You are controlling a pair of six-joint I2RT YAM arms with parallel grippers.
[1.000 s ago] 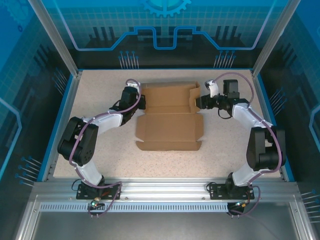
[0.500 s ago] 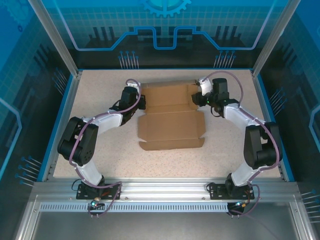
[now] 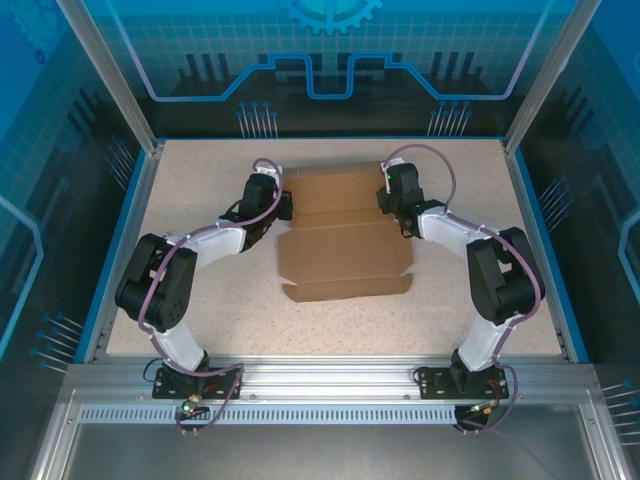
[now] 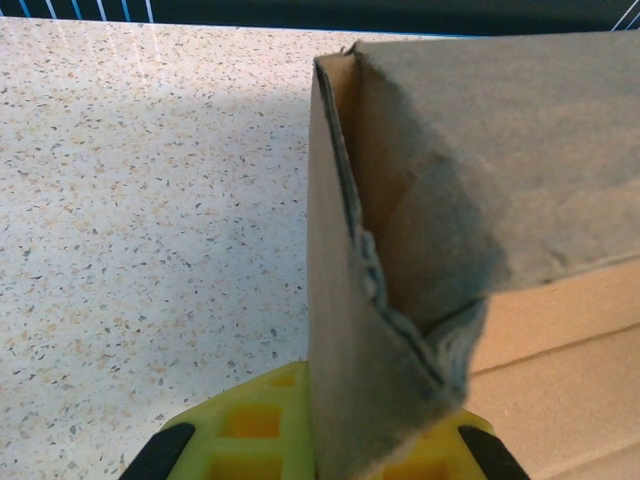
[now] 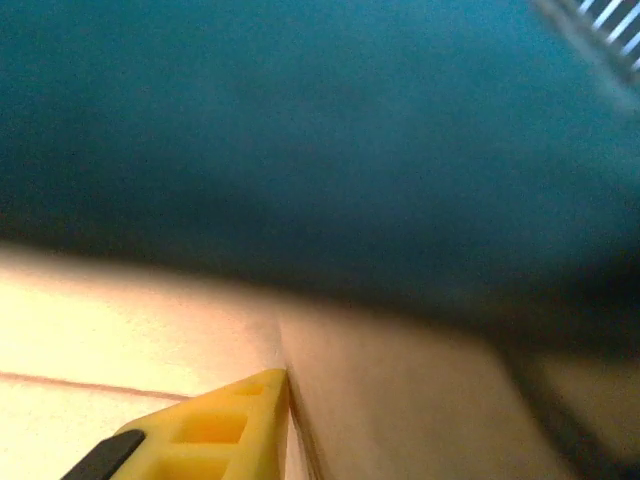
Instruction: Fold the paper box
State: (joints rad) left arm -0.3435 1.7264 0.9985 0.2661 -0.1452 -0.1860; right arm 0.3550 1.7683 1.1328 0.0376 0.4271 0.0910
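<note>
The right pincer [image 3: 386,200] has swung in from the side to the far right corner of the paper box [image 3: 345,250], and the box has nudged rightward. Its grip? Too blurred, cannot tell. The left pincer [image 3: 284,206] is clamped on the raised left flap; the box lies mid-surface [image 3: 200,170], between the arms

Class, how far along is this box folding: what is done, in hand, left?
Done: one side flap of the paper box stands raised. In hand: the left gripper pinches it; the right gripper meets the opposite side. Left: near panels lie flat, unfolded.
</note>
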